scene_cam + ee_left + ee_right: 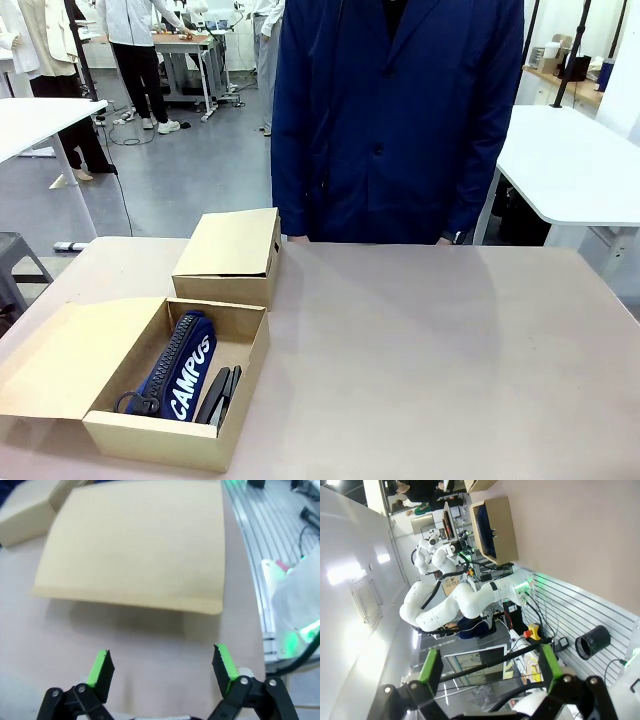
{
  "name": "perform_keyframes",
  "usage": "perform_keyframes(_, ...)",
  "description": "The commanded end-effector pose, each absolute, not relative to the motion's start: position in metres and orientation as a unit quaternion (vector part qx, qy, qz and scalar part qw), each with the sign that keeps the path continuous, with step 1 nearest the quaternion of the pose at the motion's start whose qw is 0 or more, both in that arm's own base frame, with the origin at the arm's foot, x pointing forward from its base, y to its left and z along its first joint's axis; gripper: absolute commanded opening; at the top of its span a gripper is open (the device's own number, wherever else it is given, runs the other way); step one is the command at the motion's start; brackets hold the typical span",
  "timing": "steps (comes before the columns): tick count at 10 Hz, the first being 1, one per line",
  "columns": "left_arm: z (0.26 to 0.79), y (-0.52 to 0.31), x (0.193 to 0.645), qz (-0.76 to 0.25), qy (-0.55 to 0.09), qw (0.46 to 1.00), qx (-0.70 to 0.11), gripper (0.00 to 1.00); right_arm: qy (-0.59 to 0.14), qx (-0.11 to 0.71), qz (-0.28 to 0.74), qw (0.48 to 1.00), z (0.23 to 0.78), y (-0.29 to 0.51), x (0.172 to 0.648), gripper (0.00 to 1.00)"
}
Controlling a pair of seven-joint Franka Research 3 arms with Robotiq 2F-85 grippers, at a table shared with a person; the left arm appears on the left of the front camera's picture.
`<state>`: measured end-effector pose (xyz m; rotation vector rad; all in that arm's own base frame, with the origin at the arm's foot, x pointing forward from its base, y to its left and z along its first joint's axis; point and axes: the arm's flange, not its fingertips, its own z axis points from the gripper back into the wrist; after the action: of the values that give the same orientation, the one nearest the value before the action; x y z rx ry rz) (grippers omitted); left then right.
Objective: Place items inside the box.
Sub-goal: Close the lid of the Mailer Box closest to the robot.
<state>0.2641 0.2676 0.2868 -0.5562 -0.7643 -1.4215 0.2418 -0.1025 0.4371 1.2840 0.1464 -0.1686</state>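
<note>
The open cardboard box [176,432] is sitting at the table's [420,350] left near corner with its flap [70,355] lying out flat to the left, holding a navy "CAMPUS" pouch [185,366] and black stapler along the pouch's right side; a second, closed box [230,256] is standing just behind it. The left gripper [162,666] is hovering wide open and empty over bare table near the flap [135,545]. The right gripper [490,672] is also gaping wide, holding nothing, well away from the box [495,527].

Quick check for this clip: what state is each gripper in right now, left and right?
Left gripper: open, holding nothing, near the box flap.
Right gripper: open, holding nothing.
</note>
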Motion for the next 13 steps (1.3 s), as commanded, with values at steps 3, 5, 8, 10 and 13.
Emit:
perform_keyframes(3, 0.256, 0.29, 0.279, -0.637, -0.356, 0.637, -0.251, 1.0, 0.07, 0.603, -0.084, 0.79, 0.443, -0.102, 0.242, 1.0)
perform_keyframes(5, 0.243, 0.289, 0.288, -0.618, -0.349, 0.658, -0.252, 1.0, 0.07, 0.603, -0.084, 0.79, 0.443, -0.102, 0.242, 1.0)
perform_keyframes(8, 0.227, 0.276, 0.298, -0.609, -0.335, 0.674, -0.249, 1.0, 0.07, 0.603, -0.084, 0.79, 0.443, -0.102, 0.242, 1.0)
perform_keyframes(10, 0.218, 0.26, 0.305, -0.589, -0.338, 0.691, -0.246, 1.0, 0.07, 0.603, -0.084, 0.79, 0.443, -0.102, 0.242, 1.0)
perform_keyframes(13, 0.202, 0.242, 0.313, -0.582, -0.324, 0.697, -0.265, 1.0, 0.07, 0.603, -0.084, 0.79, 0.443, -0.102, 0.242, 1.0)
